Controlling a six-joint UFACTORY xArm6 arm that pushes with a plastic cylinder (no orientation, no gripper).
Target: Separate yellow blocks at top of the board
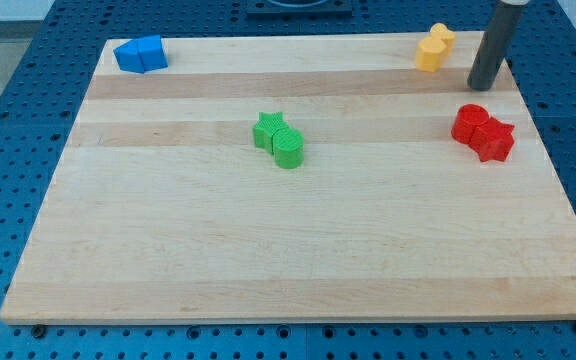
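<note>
Tool (pixel 481 86) on wooden board (pixel 268 250), beside yellow blocks (pixel 434 47)

one raised camera, looking down at a slant.
it faces across the wooden board (pixel 298 230) from the view's bottom edge toward its top, far enough off to take in nearly all four edges plus the blue pegboard table (pixel 8 150) around it.
</note>
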